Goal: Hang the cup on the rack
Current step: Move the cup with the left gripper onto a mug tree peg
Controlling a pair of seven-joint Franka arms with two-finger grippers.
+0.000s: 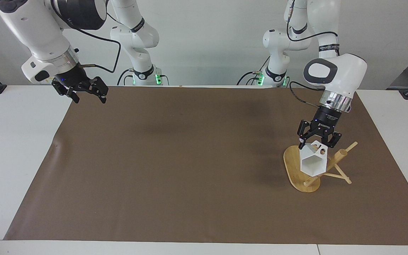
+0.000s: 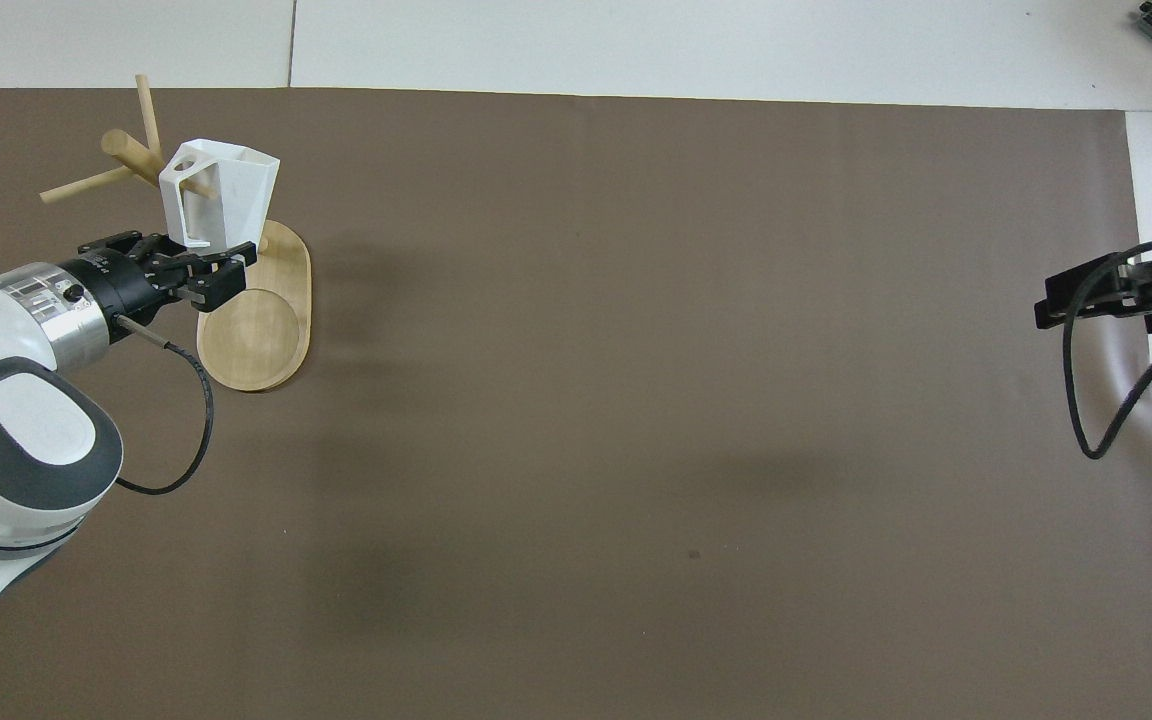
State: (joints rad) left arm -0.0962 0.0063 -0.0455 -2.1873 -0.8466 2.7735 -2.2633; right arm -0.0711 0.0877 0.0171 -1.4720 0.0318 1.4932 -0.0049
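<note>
Overhead view shows a thin peg of the rack (image 2: 254,330) going through the large opening in the handle of the cup (image 2: 226,190). The left gripper (image 2: 198,262) pinches the cup at its handle end, fingers held well apart by it. From this side you see the cup's side wall, not its mouth.

Facing view shows the mouth of the cup (image 1: 313,163) as a six-sided opening turned toward the camera. It shows the cup up in the air over the oval base of the rack (image 1: 290,166), at the left arm's end of the table. The left gripper (image 1: 318,142) comes down on it from above.

The right gripper (image 1: 87,95) waits with its fingers wide apart, holding nothing, over the edge of the brown mat (image 1: 175,170) at the right arm's end. The overhead view cuts part of it off.
</note>
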